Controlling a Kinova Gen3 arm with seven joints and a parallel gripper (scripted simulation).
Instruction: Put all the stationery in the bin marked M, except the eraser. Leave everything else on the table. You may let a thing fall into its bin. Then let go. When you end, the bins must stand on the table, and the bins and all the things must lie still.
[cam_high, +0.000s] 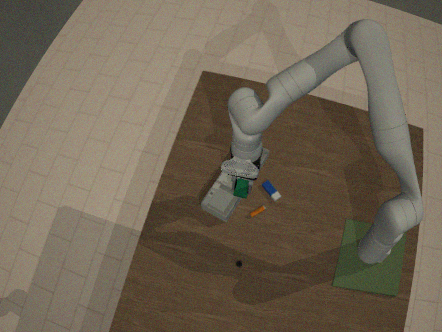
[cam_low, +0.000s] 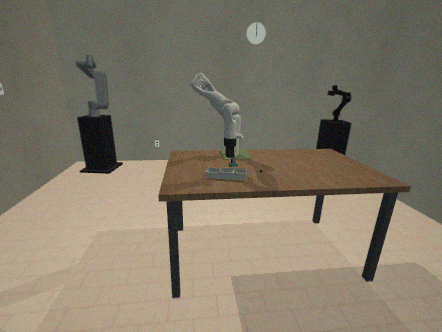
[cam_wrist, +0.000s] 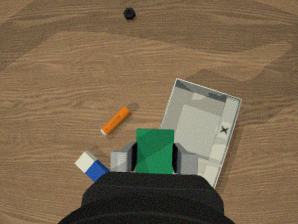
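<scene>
My gripper (cam_wrist: 154, 152) is shut on a green block (cam_wrist: 154, 151), which also shows in the overhead view (cam_high: 241, 188). I hold it above the table, at the edge of the grey bins (cam_high: 220, 200), which show in the wrist view (cam_wrist: 200, 128) just right of the block. The bins bear a mark that reads as an X in the wrist view. An orange marker (cam_high: 258, 211) lies on the table right of the bins, also in the wrist view (cam_wrist: 115, 120). A blue and white eraser (cam_high: 271, 189) lies beyond it, also in the wrist view (cam_wrist: 91, 165).
A small black thing (cam_high: 239, 263) lies on the table nearer the front, also in the wrist view (cam_wrist: 129, 12). A green mat (cam_high: 371, 260) lies under the arm's base at the right. The table stands in a room (cam_low: 280, 172).
</scene>
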